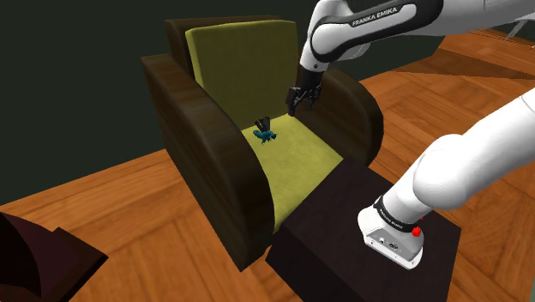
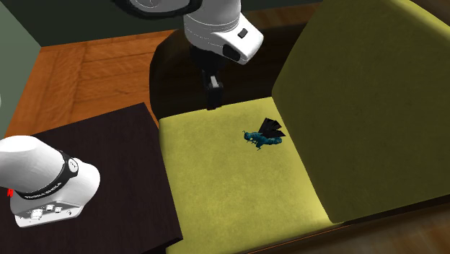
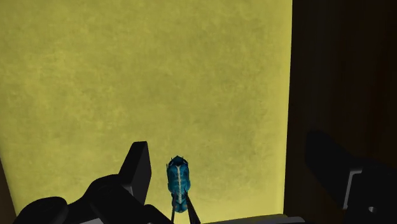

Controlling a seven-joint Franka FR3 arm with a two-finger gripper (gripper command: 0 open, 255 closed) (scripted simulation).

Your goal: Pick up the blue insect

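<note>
The blue insect [image 1: 267, 133] is a small teal bug with dark wings, lying on the olive-yellow seat cushion [image 1: 296, 163] of a dark brown armchair. In the second exterior view the insect [image 2: 263, 135] lies near the middle of the seat cushion [image 2: 231, 187], close to the backrest. My black gripper [image 1: 300, 100] hangs above the seat, off to the shoulder view's right of the insect and apart from it. Seen from the second exterior view, the gripper [image 2: 213, 97] is over the seat's edge by the armrest. In the wrist view the gripper [image 3: 229, 149] is open, and the insect [image 3: 179, 181] lies on the cushion below, nearer one finger.
The armchair's dark armrests [image 1: 206, 146] flank the seat, and one armrest [image 3: 337, 76] runs beside the gripper. The olive backrest [image 2: 360, 86] rises behind the insect. The dark box stand [image 1: 360, 249] abuts the chair's front. Wooden floor [image 1: 120, 232] surrounds it.
</note>
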